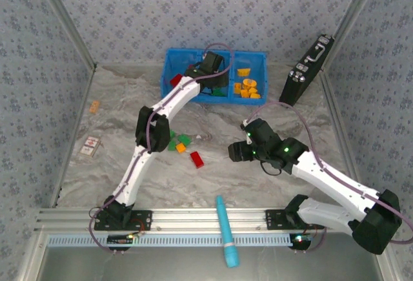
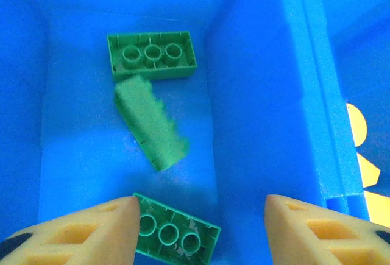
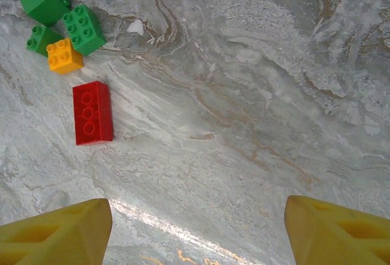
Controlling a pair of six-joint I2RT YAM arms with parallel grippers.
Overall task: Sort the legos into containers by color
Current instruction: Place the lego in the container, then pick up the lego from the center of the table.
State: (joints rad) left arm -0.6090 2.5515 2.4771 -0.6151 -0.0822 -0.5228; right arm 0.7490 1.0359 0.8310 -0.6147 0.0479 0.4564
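Now, w/ your left end effector point(image 2: 201, 201) spread wide above green legos point(image 2: 152, 55) in the bin point(image 2: 262, 94), retract straight up first.

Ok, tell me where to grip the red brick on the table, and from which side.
I'd come straight down on the red brick and pinch its two long sides at mid-length. It lies flat with both long sides free, while the yellow brick sits near one short end.

Bin point(image 1: 173, 68) blue; legos point(image 3: 92, 113) red, green, orange; table point(image 3: 244, 94) grey marbled.
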